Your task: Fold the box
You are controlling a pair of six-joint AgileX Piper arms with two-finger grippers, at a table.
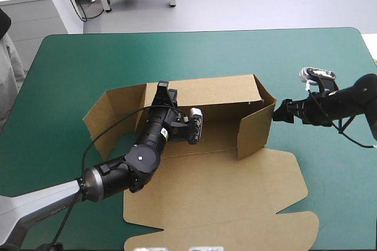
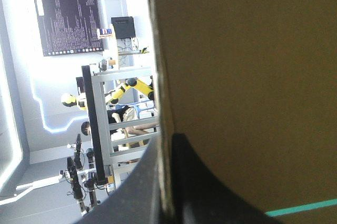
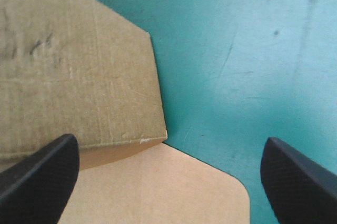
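Teal-green cover (image 1: 76, 62) from above, brown box (image 1: 227, 95) at mid-table, far and right walls raised, lid flat nearward. Left wrist view: left gripper (image 2: 167, 150) clamped on the far wall's edge, likely to keep it upright. Right wrist view: right gripper (image 3: 169, 145) spread wide just outside the right wall, probably ready to press it inward.

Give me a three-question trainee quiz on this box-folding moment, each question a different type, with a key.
1. True or false: the right end effector is shut on the box.
2. Multiple choice: which part of the box does the left end effector grip? A) the raised far wall B) the flat lid C) the raised right wall
3. Fill in the missing word: the lid lies ____ on the teal-green cover.

Key:
1. False. It is open, just outside the right wall.
2. A
3. flat
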